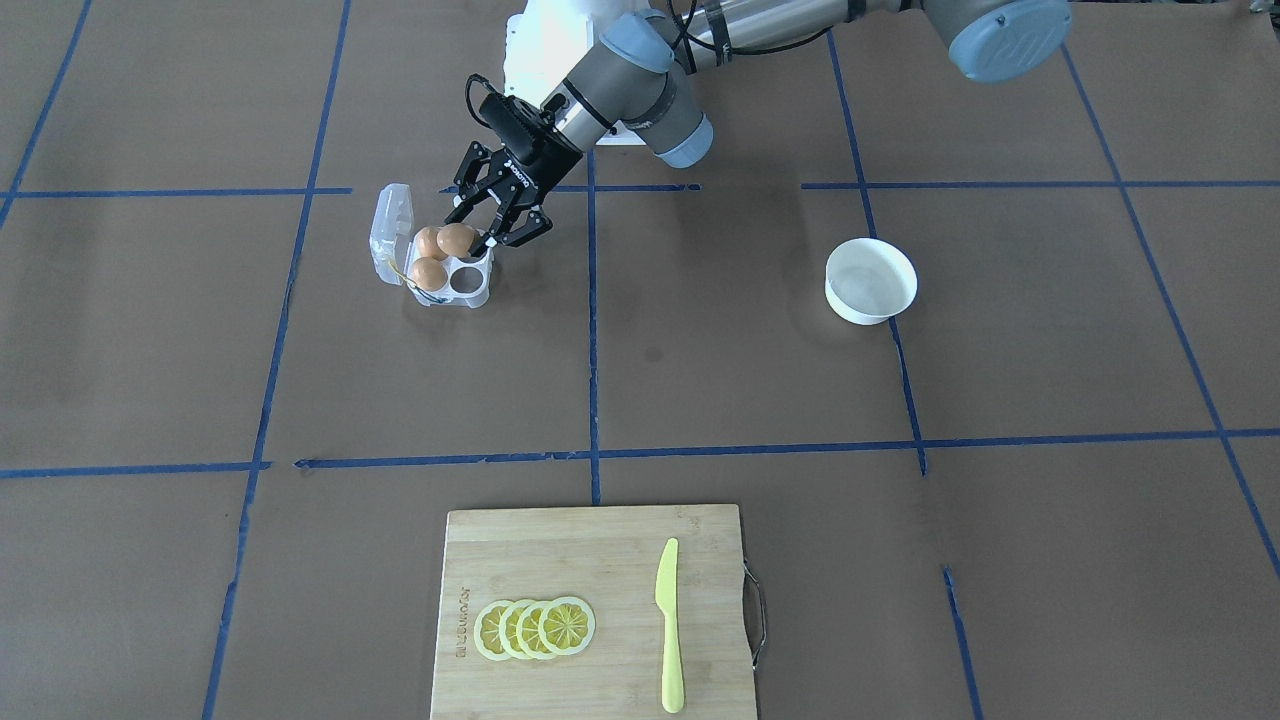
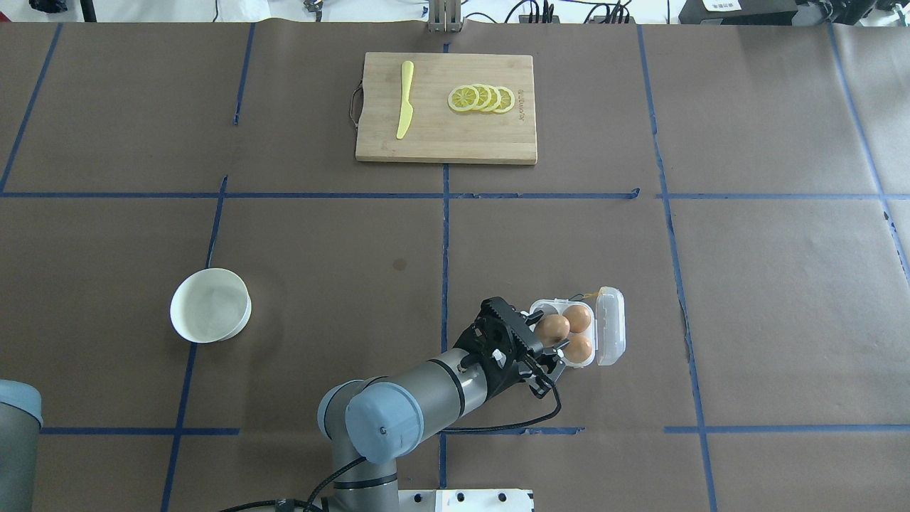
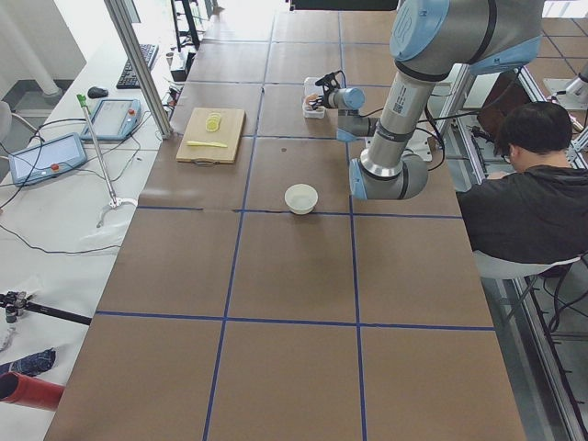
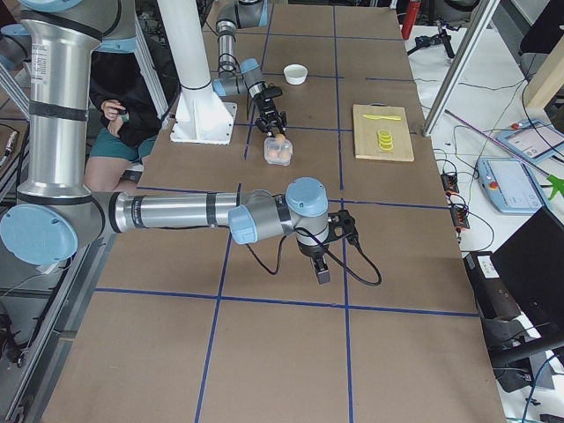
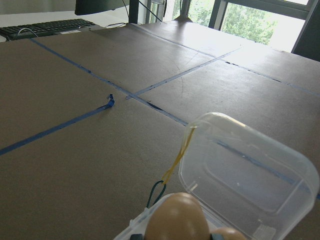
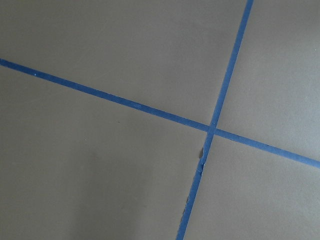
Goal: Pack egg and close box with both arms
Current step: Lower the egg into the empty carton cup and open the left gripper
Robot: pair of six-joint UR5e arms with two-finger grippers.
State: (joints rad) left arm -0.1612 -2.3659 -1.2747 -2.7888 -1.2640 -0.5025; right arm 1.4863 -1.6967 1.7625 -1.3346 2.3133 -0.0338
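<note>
The clear box [image 1: 448,298] stands open on the table, its lid [image 1: 390,225] tipped back, and it also shows in the overhead view [image 2: 551,307]. Two eggs [image 2: 577,334] sit in the cells by the lid. My left gripper [image 1: 478,238] is opening and letting go of a third egg [image 1: 457,238] just over a cell on the near side. In the left wrist view this egg [image 5: 175,217] fills the bottom centre, with the lid [image 5: 245,170] and yellow string [image 5: 180,150] behind. My right gripper [image 4: 322,269] hangs over bare table far from the box; it is open.
A white bowl [image 2: 210,304] stands empty on the robot's left side. A wooden cutting board [image 2: 441,135] at the far edge bears a yellow knife [image 2: 404,99] and lemon slices [image 2: 482,99]. A seated person [image 3: 533,184] is behind the robot. The right wrist view shows only blue tape lines [image 6: 210,127].
</note>
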